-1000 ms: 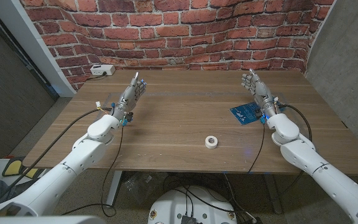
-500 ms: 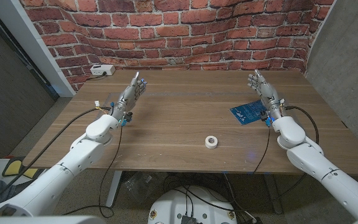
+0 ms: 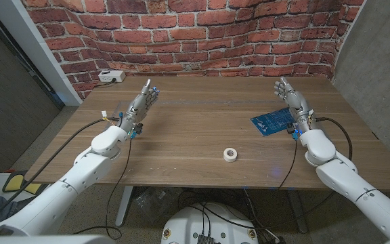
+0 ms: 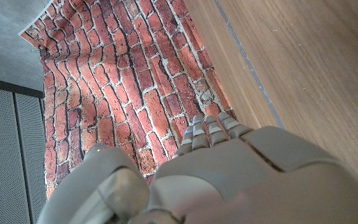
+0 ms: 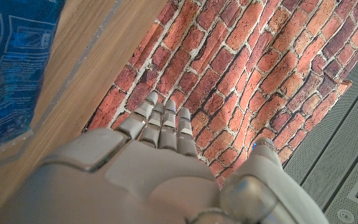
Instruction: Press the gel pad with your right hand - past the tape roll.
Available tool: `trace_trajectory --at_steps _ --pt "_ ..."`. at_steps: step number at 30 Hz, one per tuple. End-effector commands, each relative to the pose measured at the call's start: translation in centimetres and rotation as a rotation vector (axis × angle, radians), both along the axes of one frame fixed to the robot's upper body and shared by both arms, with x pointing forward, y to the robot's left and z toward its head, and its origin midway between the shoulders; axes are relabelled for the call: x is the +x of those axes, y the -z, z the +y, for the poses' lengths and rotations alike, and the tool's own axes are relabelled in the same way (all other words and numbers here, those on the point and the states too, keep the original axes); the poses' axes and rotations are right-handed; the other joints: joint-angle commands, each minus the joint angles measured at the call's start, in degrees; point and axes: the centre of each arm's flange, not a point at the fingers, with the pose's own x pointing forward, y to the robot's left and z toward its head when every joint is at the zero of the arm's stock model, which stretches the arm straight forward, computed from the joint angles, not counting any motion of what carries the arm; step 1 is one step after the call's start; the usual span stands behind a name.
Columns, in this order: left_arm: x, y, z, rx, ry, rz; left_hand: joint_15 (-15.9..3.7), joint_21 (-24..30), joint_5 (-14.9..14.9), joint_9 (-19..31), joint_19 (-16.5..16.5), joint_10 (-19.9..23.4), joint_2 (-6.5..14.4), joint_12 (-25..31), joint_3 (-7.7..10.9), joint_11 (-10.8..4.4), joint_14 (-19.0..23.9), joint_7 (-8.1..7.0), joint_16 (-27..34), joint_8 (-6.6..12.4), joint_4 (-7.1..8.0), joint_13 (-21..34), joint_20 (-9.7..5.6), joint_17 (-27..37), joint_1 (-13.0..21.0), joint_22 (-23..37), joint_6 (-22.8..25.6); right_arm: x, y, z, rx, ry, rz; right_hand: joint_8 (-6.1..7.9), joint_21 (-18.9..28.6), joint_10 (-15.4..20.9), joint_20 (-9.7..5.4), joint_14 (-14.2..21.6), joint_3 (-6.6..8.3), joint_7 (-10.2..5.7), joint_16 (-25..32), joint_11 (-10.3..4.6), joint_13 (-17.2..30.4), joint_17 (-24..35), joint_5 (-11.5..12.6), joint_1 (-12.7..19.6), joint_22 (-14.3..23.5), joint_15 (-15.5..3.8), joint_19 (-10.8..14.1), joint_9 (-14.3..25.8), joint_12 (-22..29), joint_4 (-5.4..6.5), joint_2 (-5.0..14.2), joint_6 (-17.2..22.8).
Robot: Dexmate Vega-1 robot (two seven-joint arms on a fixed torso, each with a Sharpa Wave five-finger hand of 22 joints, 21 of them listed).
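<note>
From where I stand the job looks barely begun, if begun at all: the right hand is held up over the far right part of the counter, its fingers straight and close side by side with the thumb standing off, nothing between them, and it touches nothing that I can make out. The gel pad, a flat blue sheet with pale printing, lies on the wood just beside that hand, toward the middle of the counter and a little nearer the robot than the fingertips; in the right wrist view its blue face sits off to one side of the hand and not under the palm. So the press itself is not done. The tape roll, a small white ring, lies nearer the robot than the pad and well apart from the hand, which fits the task's wording that the pad is the thing past it. What is left, as I judge it, is to bring the right hand sideways over the blue sheet, lower it, and push down on it. The left hand is up over the far left of the counter, well apart from everything, fingers straight and together, holding nothing, and I would guess it has no part in this.
</note>
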Motion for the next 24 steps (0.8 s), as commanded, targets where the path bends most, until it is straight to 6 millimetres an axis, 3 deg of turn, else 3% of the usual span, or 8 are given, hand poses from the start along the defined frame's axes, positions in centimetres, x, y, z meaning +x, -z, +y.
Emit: trace_trajectory --at_steps 1,4,12,24 --pt "0.5 0.0 0.0 0.026 -0.027 0.013 0.1 -0.2 -0.2 0.2 0.4 0.6 0.2 0.0 -0.27 -0.12 0.4 -0.03 -0.2 -0.02 -0.21 0.3 0.03 0.1 0.3 0.2 0.5 -1.1 0.6 -0.8 -0.014 0.051 -0.003 0.36 -0.1 0.8 -0.88 0.5 0.06 0.13 0.2 0.33 0.1 0.1 0.3 0.7 0.2 0.3 0.5 0.1 0.5 -0.16 -0.13 0.8" --pt "0.6 -0.1 -0.1 0.048 -0.039 0.017 0.02 -0.3 -0.3 0.3 0.3 0.6 0.2 -0.1 -0.3 -0.1 0.4 -0.15 -0.2 -0.09 -0.23 0.3 0.11 0.1 0.3 0.1 0.5 -1.4 0.9 -1.1 -0.015 0.064 0.0 -0.09 -0.6 0.0 -0.67 -0.6 -0.07 0.0 -0.4 0.54 0.1 0.1 0.3 0.7 0.2 0.42 -0.6 0.1 0.0 -0.18 -0.22 0.1" --pt "1.7 0.7 -0.4 0.002 0.018 0.056 -0.15 -0.4 -0.4 0.3 0.3 0.7 0.4 -0.2 -0.37 -0.25 0.5 -0.47 -0.3 -0.17 -0.25 0.3 0.28 0.1 0.5 0.1 0.9 -2.0 1.5 -1.6 -0.014 0.106 -0.003 -0.16 -0.6 0.1 -0.7 -0.6 -0.1 -0.04 -0.4 0.59 0.1 0.1 0.3 0.7 0.2 0.33 -0.5 0.1 0.0 -0.21 -0.22 0.1" --pt "0.4 0.5 -0.6 0.015 0.001 0.001 -0.25 -0.6 -0.5 0.3 0.1 0.7 0.5 -0.4 -0.44 -0.33 0.5 -0.66 -0.5 -0.34 -0.29 0.4 0.33 0.1 0.7 0.1 1.1 -2.5 1.4 -1.5 -0.153 0.252 -0.017 -0.49 -0.8 -0.4 -0.64 -1.1 -0.14 -0.42 -0.6 0.22 0.1 0.1 0.4 0.8 0.2 0.03 -0.7 0.1 -0.3 -0.25 -0.17 -0.4"
